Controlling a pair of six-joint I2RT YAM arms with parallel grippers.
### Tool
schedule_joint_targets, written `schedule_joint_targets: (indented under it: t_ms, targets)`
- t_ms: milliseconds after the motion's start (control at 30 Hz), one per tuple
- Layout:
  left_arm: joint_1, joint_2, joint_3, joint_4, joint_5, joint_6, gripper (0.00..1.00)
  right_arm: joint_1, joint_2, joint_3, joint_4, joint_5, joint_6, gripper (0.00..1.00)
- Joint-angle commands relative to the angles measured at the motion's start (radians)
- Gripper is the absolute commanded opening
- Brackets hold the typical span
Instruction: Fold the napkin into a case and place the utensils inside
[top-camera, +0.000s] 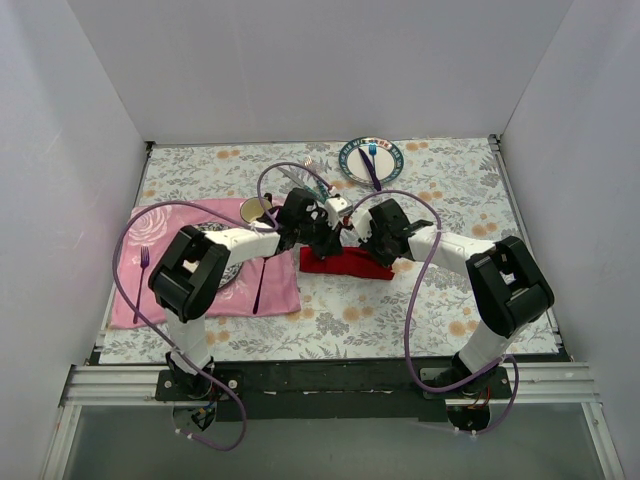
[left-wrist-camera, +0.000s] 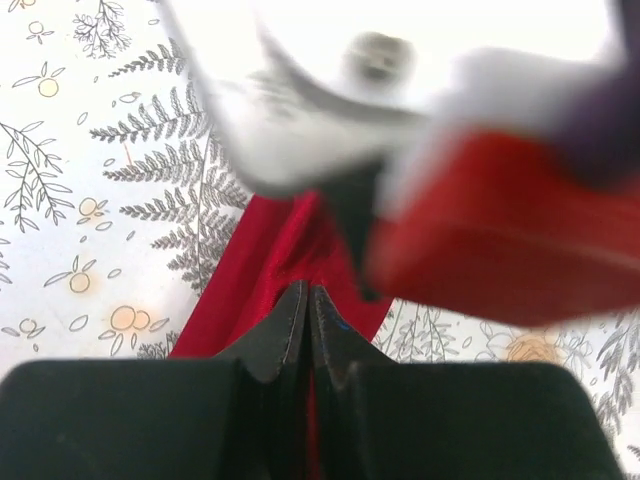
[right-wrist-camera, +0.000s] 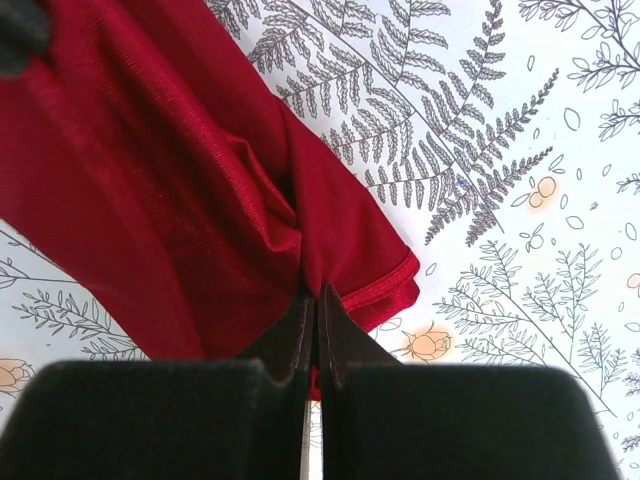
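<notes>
The red napkin (top-camera: 345, 266) lies bunched into a loose band near the middle of the flowered worktop (top-camera: 450, 300), with both arms meeting over its far edge. The right hand (right-wrist-camera: 316, 300) has its fingers pressed together on a fold of the napkin just beside the stitched hem, and the cloth puckers up into the tips. The left hand (left-wrist-camera: 307, 300) is pressed together too, with red cloth running right into its tips, so I judge it pinches the napkin as well. The other arm shows only as a blur beyond it.

The cloth looks thin, light and limp, with a slight sheen. It will likely sag and slide rather than hold a crease, so the hem and corners are the sensible places to take hold, pulling it taut between both hands.

The utensils (top-camera: 312, 182), silver with teal handles, wait at about eleven o'clock from the napkin. They look stiff, slim and smooth, best taken by the handles. The pink placemat (top-camera: 285, 295) lies at nine o'clock.
</notes>
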Motion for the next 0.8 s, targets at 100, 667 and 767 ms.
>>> schedule_joint_targets:
  t_ms: [100,667,767]
  targets:
    - [0.052,0.077,0.067,-0.088,0.024,-0.150,0.00,0.005,0.029,0.009,-0.061,-0.032,-0.011,0.01]
    - [0.081,0.219,0.139,-0.232,0.009,-0.201,0.00,-0.011,0.023,0.141,-0.146,-0.032,0.011,0.22]
    - [0.082,0.232,0.148,-0.243,0.012,-0.196,0.00,-0.024,0.016,0.186,-0.183,-0.063,0.029,0.32]
